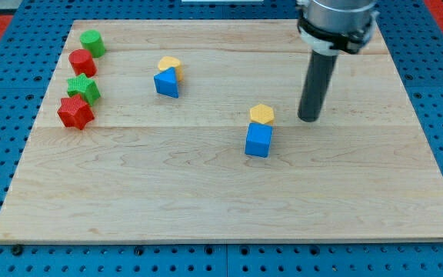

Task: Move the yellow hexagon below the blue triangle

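Observation:
The yellow hexagon point(261, 114) lies near the board's middle, touching the top of a blue cube point(258, 140). The blue triangle point(167, 83) sits to the upper left, with another yellow block point(170, 65) touching its top edge. My tip point(308, 118) rests on the board just to the right of the yellow hexagon, a small gap apart from it.
At the view's left edge of the wooden board point(221, 192) stand a green cylinder point(92, 42), a red cylinder point(81, 61), a green star point(84, 88) and a red star point(75, 112) in a column.

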